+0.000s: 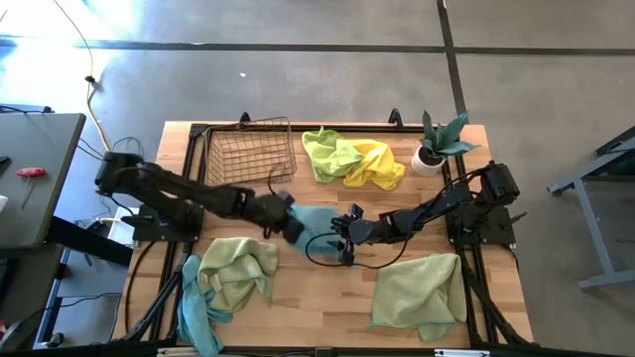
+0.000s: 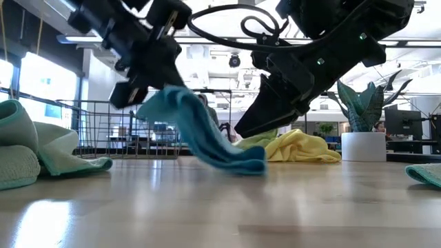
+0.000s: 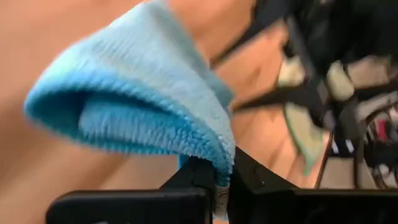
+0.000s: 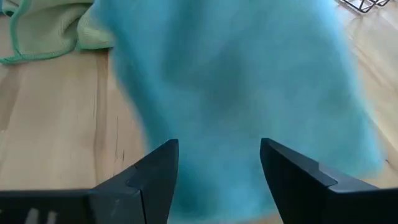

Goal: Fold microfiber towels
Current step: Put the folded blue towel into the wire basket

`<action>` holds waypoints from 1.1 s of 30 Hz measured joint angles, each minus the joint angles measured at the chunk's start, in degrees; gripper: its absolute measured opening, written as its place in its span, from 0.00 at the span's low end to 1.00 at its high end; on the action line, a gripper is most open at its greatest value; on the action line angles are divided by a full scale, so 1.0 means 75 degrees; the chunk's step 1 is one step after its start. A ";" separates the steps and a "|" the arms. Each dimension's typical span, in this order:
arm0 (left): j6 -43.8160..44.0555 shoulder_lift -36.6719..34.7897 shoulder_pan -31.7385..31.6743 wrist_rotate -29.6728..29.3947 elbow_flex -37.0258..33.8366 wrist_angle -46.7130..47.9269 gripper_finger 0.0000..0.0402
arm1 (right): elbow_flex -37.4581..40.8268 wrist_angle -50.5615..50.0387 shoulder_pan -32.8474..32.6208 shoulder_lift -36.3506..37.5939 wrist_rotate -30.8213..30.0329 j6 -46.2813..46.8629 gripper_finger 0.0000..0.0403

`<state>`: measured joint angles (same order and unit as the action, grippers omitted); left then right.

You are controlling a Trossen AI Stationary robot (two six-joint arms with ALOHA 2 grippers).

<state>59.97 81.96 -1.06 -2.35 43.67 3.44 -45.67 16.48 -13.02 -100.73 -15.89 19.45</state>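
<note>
From above, the left claw (image 1: 286, 220) was pinched shut on an edge of the blue towel (image 1: 316, 226) at mid-desk, and the right claw (image 1: 344, 238) stood just beside it with fingers apart. A green pile (image 1: 238, 270) lay near the front left, a flat green towel (image 1: 419, 290) at front right, and lime (image 1: 327, 154) and yellow (image 1: 377, 164) towels were bunched at the back beside the basket (image 1: 251, 152) and a plant (image 1: 437, 144).

At desk level, the blue towel (image 2: 207, 134) hung from the left claw (image 2: 141, 86), its lower end resting on the desk (image 2: 220, 207); the right claw (image 2: 258, 124) hovered close behind it.

In the left wrist view, the claw's fingers (image 3: 198, 177) were clamped on the towel's hem (image 3: 143, 106).

In the right wrist view, the open fingers (image 4: 158, 171) faced the blue cloth (image 4: 242, 81), not gripping it.

The step appeared to be lifting the towel to move it. Next, the left claw probably needed to carry it to the basket. The hanging cloth hid its corners, and the claws were crowded close.
</note>
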 joint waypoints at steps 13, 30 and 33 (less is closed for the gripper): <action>-0.2144 -0.0679 -0.2118 -0.0035 0.2319 0.2109 0.00 | 0.0000 0.0012 0.0000 0.0000 0.0002 0.0001 0.55; -0.4254 -0.0677 -0.4789 0.0086 0.3956 0.4996 0.00 | 0.0000 0.0010 0.0002 0.0000 0.0002 0.0002 0.55; -0.4531 -0.0677 -0.5168 0.0254 0.3956 0.5615 0.00 | 0.0000 0.0010 0.0001 0.0000 0.0002 0.0002 0.55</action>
<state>25.99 76.88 -39.83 -0.44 73.34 45.55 -45.67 16.56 -13.01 -100.73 -15.88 19.46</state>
